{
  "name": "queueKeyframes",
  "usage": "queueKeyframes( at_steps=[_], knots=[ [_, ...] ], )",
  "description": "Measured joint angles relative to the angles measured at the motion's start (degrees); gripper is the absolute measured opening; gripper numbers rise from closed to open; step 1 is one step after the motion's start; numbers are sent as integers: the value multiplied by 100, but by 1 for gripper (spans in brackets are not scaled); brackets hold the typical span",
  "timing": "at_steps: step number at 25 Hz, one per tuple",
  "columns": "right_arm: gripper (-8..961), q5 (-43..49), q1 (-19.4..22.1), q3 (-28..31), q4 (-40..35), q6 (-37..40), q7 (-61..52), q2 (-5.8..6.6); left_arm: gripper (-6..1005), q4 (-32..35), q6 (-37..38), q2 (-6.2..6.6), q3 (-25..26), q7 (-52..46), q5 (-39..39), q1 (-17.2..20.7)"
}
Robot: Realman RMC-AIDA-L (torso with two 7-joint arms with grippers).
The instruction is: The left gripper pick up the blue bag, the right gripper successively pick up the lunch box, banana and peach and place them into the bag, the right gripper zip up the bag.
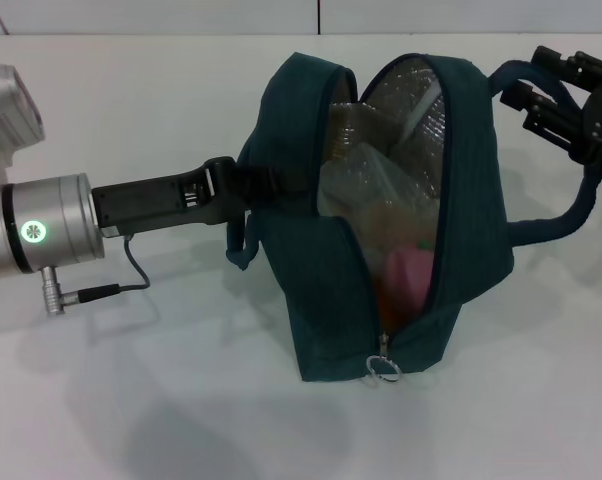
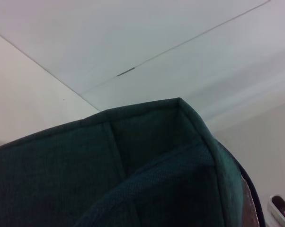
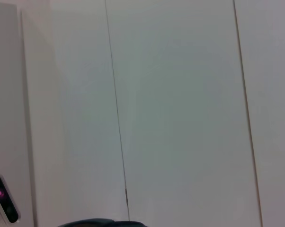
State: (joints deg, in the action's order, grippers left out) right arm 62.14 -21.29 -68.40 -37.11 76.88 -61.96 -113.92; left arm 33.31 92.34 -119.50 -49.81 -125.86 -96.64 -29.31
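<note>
The blue bag (image 1: 321, 290) stands upright on the white table, its top unzipped and gaping. My left gripper (image 1: 243, 188) is shut on the bag's left side and strap. Inside, the clear lunch box (image 1: 366, 170) lies against the silver lining, with a yellowish shape under it that may be the banana (image 1: 401, 222), and the pink peach (image 1: 409, 275) lowest. The zip's ring pull (image 1: 384, 369) hangs at the front bottom end. My right gripper (image 1: 529, 78) is open, with the bag's right handle (image 1: 571, 215) between its fingers. The lower part of the left wrist view is filled by bag fabric (image 2: 133, 179).
The white table (image 1: 141, 400) spreads around the bag. A grey cable (image 1: 131, 270) loops under my left wrist. The right wrist view shows only pale wall panels (image 3: 180, 113) and a sliver of the bag (image 3: 100, 223).
</note>
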Motion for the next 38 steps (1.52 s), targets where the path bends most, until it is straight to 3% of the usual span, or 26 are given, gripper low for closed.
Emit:
queueKeyframes(
  at_steps=[6, 12, 16, 23, 29, 34, 38],
  knots=[
    [635, 52, 180, 3, 16, 106, -5, 114, 30, 0, 4, 5, -2, 0, 5, 8],
    [729, 54, 365, 94, 20, 196, 0, 148, 30, 0, 1, 6, -2, 0, 14, 35],
    [728, 54, 404, 234, 34, 635, 14, 140, 30, 0, -16, 6, -3, 0, 18, 49],
    [727, 212, 412, 285, 67, 2283, 518, 112, 30, -7, -20, 0, -3, 0, 25, 66],
    [725, 1215, 320, 249, 53, 3412, 673, 53, 30, -9, -27, -3, -3, 0, 25, 66],
    [724, 2360, 308, 245, 70, 3406, 621, -54, 30, -9, -32, -13, -2, 0, 32, 66],
    [723, 3063, 248, 237, 148, 2846, 423, -74, 30, -9, -35, -21, -3, -1, 32, 65]
  ],
)
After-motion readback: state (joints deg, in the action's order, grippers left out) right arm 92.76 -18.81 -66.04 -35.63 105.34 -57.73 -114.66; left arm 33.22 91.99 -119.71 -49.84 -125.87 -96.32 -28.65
